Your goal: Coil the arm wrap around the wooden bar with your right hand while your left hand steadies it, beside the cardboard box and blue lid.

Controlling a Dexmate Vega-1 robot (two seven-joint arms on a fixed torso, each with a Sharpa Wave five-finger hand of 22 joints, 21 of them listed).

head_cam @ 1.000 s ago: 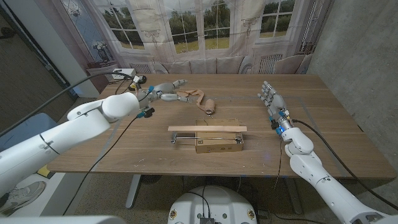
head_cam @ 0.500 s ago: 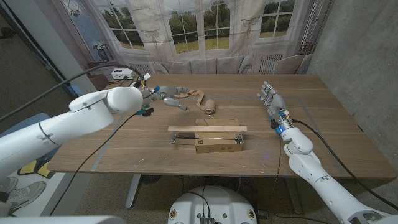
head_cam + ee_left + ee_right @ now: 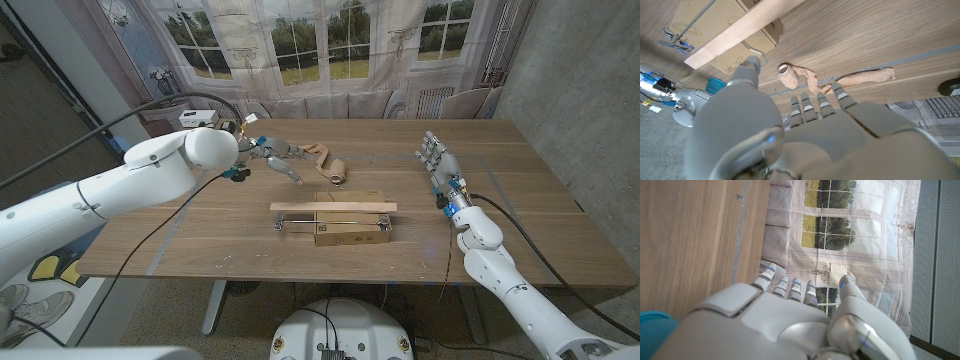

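The tan, stretchy fabric arm wrap (image 3: pixel 318 156) lies on the wooden table (image 3: pixel 520 190) beyond the box, partly unrolled: one end is a small tight roll (image 3: pixel 788 76) showing its hollow core, and from it a loose, crumpled tail (image 3: pixel 867 76) trails away toward the table's far-left part. The pale, flat wooden bar (image 3: pixel 333 207) lies crosswise on top of the brown cardboard box (image 3: pixel 350 232), with thin metal clamps (image 3: pixel 279 224) at its ends. The left hand (image 3: pixel 274 157) hovers above the wrap's tail with fingers extended and apart, holding nothing. The right hand (image 3: pixel 436 156) is held edge down above the table's right side, well apart from the bar, fingers straight and empty. A blue lid (image 3: pixel 715 84) peeks beside the box in the left wrist view.
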